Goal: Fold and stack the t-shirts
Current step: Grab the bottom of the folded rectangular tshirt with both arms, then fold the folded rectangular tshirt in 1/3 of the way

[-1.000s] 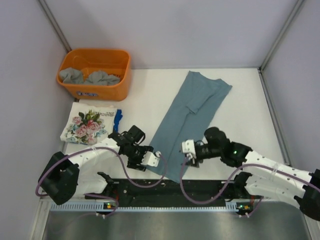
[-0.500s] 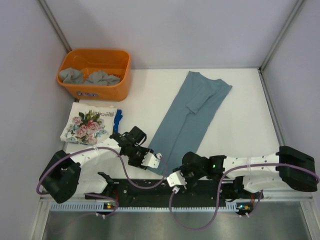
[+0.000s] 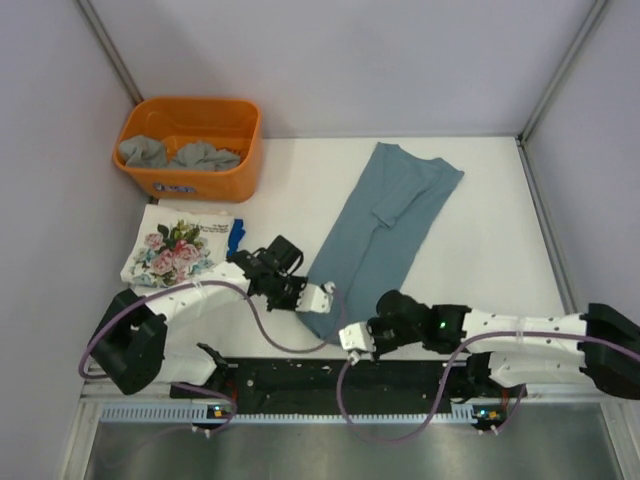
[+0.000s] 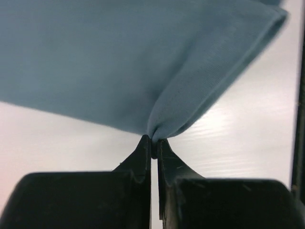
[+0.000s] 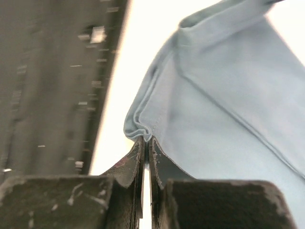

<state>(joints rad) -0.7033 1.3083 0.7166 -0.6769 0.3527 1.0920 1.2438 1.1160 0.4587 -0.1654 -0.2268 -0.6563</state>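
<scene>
Blue-grey t-shirt (image 3: 375, 220) right of orange tub (image 3: 200, 186), near hem part hidden by arms, L gripper (image 4: 153, 142) fingers pinched closed on its edge, R gripper (image 5: 147, 140) same, tub w/ crumpled grey t-shirts (image 3: 175, 153).

A robot lab test booth: plain pale partition walls (image 3: 350, 60) joined by metal posts (image 3: 112, 52) enclose a white table (image 3: 490, 200), with two cabled arms (image 3: 520, 325) bolted at its near edge.

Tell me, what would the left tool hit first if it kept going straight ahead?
The blue shirt: the left tool is shut on its edge, so that cloth lies directly ahead. Beyond it the wrist view shows only white table, though depth is hard to judge.
</scene>
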